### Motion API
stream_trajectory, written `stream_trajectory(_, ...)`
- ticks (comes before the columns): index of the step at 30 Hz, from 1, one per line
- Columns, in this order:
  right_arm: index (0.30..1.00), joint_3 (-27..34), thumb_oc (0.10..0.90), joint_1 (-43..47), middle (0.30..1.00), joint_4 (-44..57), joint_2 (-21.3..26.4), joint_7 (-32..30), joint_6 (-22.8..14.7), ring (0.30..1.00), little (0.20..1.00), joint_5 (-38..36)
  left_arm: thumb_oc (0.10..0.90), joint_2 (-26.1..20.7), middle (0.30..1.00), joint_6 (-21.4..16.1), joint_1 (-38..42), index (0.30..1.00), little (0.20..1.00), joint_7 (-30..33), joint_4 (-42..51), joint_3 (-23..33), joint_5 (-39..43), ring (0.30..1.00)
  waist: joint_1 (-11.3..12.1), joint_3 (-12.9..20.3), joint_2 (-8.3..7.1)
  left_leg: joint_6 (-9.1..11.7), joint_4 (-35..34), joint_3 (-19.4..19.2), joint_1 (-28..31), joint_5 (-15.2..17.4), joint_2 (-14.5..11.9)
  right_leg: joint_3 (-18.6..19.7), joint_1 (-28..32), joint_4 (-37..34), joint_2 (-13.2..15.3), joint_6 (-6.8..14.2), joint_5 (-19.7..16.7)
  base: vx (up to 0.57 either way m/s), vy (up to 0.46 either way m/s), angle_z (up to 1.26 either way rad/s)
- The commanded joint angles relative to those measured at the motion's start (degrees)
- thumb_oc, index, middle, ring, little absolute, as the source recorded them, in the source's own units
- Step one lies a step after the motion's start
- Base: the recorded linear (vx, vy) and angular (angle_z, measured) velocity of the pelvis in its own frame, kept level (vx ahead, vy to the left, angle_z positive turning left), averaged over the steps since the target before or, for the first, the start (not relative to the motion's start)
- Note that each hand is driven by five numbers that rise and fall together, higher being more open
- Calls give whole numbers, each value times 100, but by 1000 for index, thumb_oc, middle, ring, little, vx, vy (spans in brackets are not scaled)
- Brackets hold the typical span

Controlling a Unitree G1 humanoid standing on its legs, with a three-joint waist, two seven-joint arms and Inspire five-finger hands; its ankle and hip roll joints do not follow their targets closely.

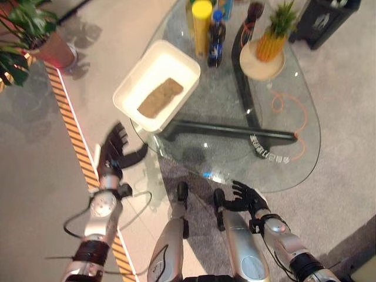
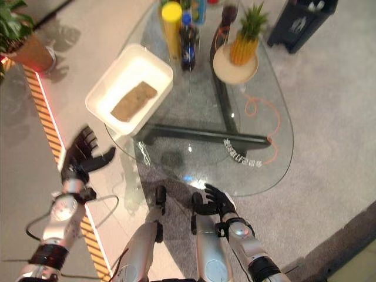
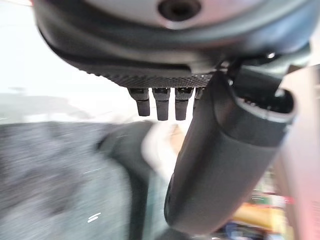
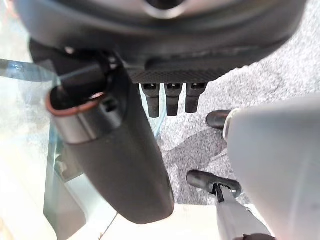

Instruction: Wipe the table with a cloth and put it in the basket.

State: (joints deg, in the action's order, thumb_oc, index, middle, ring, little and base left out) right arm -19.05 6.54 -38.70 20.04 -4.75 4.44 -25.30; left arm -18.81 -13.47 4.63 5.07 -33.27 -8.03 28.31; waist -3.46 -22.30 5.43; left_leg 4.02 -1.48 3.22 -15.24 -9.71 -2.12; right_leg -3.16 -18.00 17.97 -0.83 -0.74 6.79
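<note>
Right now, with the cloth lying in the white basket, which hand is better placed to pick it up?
Probably the left hand: it hovers open just off the table's left edge, close to the white basket holding the brown cloth. The right hand sits low at the near edge, farther away.

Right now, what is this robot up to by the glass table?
The robot stands at a glass table. A brown cloth lies inside the white basket at the table's left edge, so the cloth looks put away. Neither hand holds anything: the left hand hangs open beside the table, short of the basket, and the right hand is open at the near edge. Bottles, a yellow can and a pineapple stand at the far end.
</note>
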Motion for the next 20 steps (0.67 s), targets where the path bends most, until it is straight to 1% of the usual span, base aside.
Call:
stream_trajectory(1, 900, 51, 800, -365, 900, -285, -160, 251, -137, 900, 900, -319, 800, -117, 900, 121, -37, 900, 900, -505, -538, 159, -126, 900, -18, 756, -273, 140, 260, 33, 168, 523, -108, -62, 697, -923, 404, 491, -271, 77, -37, 5)
stream_trajectory(2, 900, 110, 800, -378, 900, -566, -217, 295, -158, 900, 900, -254, 800, 1, 900, 213, -73, 900, 900, -618, -867, 145, -283, 900, -15, 842, -283, 130, 213, 20, 270, 537, -114, -69, 798, -998, 397, 496, -288, 71, -29, 6)
stream_trajectory(3, 900, 125, 800, -379, 900, -755, -237, 337, -205, 900, 900, -253, 800, 68, 900, 179, -87, 900, 900, -691, -1105, 140, -333, 900, -11, 891, -293, 128, 193, 9, 327, 545, -118, -77, 865, -1048, 399, 499, -301, 100, -24, 14)
stream_trajectory(4, 900, 194, 800, -377, 900, -1165, -286, 437, -183, 900, 900, -312, 800, 198, 900, 346, -111, 900, 900, -797, -1553, 140, -503, 900, -8, 1008, -315, 123, 138, -5, 468, 574, -129, -89, 1026, -1160, 398, 510, -314, 132, -13, 13)
stream_trajectory(6, 900, 287, 800, -366, 900, -1853, -374, 665, -232, 900, 900, -207, 800, 366, 900, 510, -106, 900, 900, -911, -2385, 104, -549, 900, -22, 1188, -332, 100, 105, -15, 645, 630, -140, -122, 1208, -1232, 409, 523, -304, 137, -7, 6)
stream_trajectory(7, 900, 296, 800, -362, 900, -2031, -405, 706, -235, 900, 900, -202, 800, 404, 900, 586, -99, 900, 900, -946, -2613, 108, -554, 900, -28, 1243, -338, 94, 94, -34, 696, 647, -145, -138, 1253, -1257, 415, 532, -306, 92, -8, -1)
stream_trajectory(8, 900, 308, 800, -355, 900, -2159, -428, 724, -173, 900, 900, -288, 800, 426, 900, 816, -87, 900, 900, -1019, -2773, 112, -486, 900, -35, 1290, -346, 88, 79, -60, 747, 662, -151, -162, 1292, -1281, 424, 542, -312, 79, -10, 0)
stream_trajectory(9, 900, 344, 800, -353, 900, -2349, -473, 772, -142, 900, 900, -351, 800, 470, 900, 922, -75, 900, 900, -1135, -3034, 114, -428, 900, -53, 1341, -358, 84, 65, -85, 809, 681, -160, -178, 1349, -1309, 431, 547, -313, 113, -7, -5)
stream_trajectory(10, 900, 414, 800, -355, 900, -2666, -551, 876, -148, 900, 900, -352, 800, 548, 900, 805, -57, 900, 900, -1259, -3450, 111, -440, 900, -78, 1427, -368, 70, 49, -136, 908, 717, -169, -211, 1444, -1356, 447, 558, -319, 133, 1, -10)
stream_trajectory(11, 900, 462, 800, -356, 900, -2836, -594, 931, -94, 900, 900, -330, 800, 595, 900, 865, -46, 900, 900, -1341, -3650, 79, -436, 900, -93, 1489, -368, 56, 30, -161, 970, 740, -171, -230, 1494, -1383, 455, 564, -322, 143, 6, -19)
stream_trajectory(13, 900, 494, 800, -371, 900, -3050, -661, 998, 8, 900, 900, -205, 800, 688, 900, 922, -62, 900, 900, -1447, -3913, 69, -365, 900, -115, 1578, -371, 41, -7, -221, 1076, 774, -179, -282, 1587, -1448, 480, 579, -338, 105, 10, -16)
stream_trajectory(15, 900, 532, 800, -388, 900, -3240, -708, 1101, 92, 900, 900, -232, 800, 747, 900, 978, -69, 900, 900, -1472, -4001, 102, -303, 900, -130, 1646, -362, 24, -88, -266, 1220, 809, -189, -319, 1697, -1509, 485, 588, -328, 103, 16, -10)
stream_trajectory(20, 900, 578, 800, -386, 900, -3469, -724, 1230, 90, 900, 900, -122, 800, 749, 900, 941, -51, 900, 900, -1502, -4149, 99, -263, 900, -147, 1784, -337, 17, -234, -360, 1443, 841, -219, -415, 1879, -1586, 510, 623, -310, 79, 17, -16)
